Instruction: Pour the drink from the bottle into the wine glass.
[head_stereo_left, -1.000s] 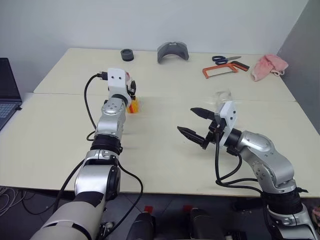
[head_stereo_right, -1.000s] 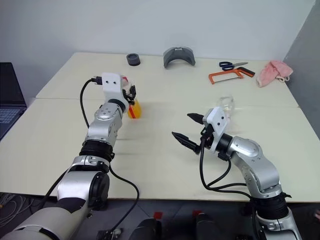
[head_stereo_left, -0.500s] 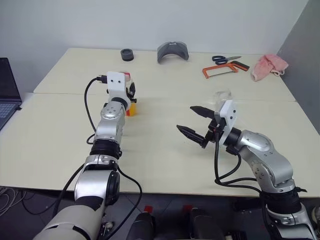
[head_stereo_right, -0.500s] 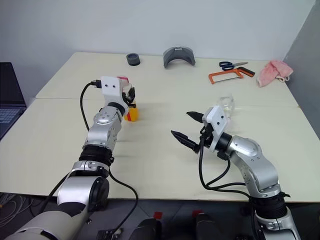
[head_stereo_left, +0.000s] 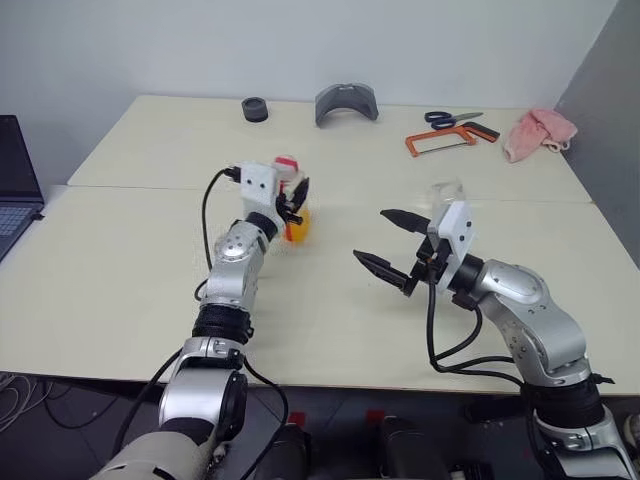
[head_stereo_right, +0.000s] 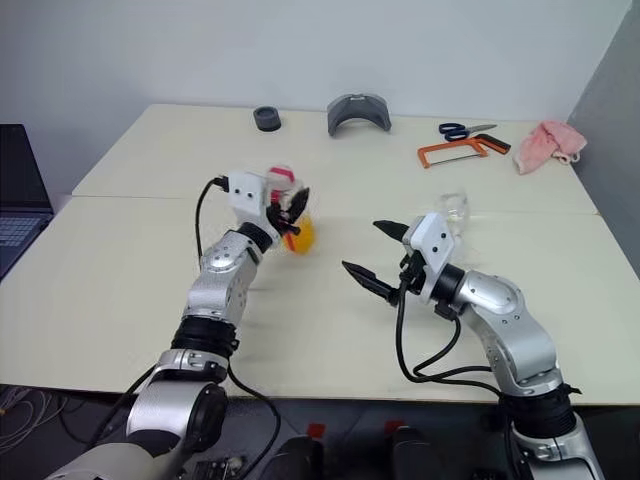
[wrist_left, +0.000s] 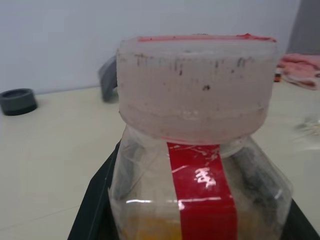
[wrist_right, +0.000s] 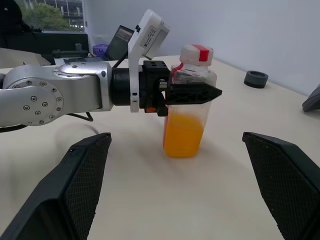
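Observation:
The bottle (wrist_right: 187, 115) is small and clear, with a red label stripe and a red-and-white cap (wrist_left: 195, 85). It stands upright, and the orange drink (head_stereo_left: 297, 229) fills its lower part. My left gripper (head_stereo_left: 293, 204) is shut on the bottle's shoulder, left of the table's middle; its black fingers (wrist_right: 192, 93) clamp just under the cap. I cannot tell whether the base touches the table. My right gripper (head_stereo_left: 372, 236) stands open to the right of the bottle, facing it, with nothing between its fingers. The wine glass (head_stereo_right: 453, 205) stands on the table just behind my right wrist, partly hidden.
Along the far edge of the table (head_stereo_left: 120, 260) lie a black ring (head_stereo_left: 255, 108), a grey curved piece (head_stereo_left: 346, 102), scissors (head_stereo_left: 450, 118), an orange hacksaw (head_stereo_left: 450, 139) and a pink cloth (head_stereo_left: 538, 132). A laptop (head_stereo_left: 15, 185) sits off the left side.
My left gripper has carried the bottle to the right, toward the table's middle and my right gripper, and its wrist has turned. The right arm has not moved.

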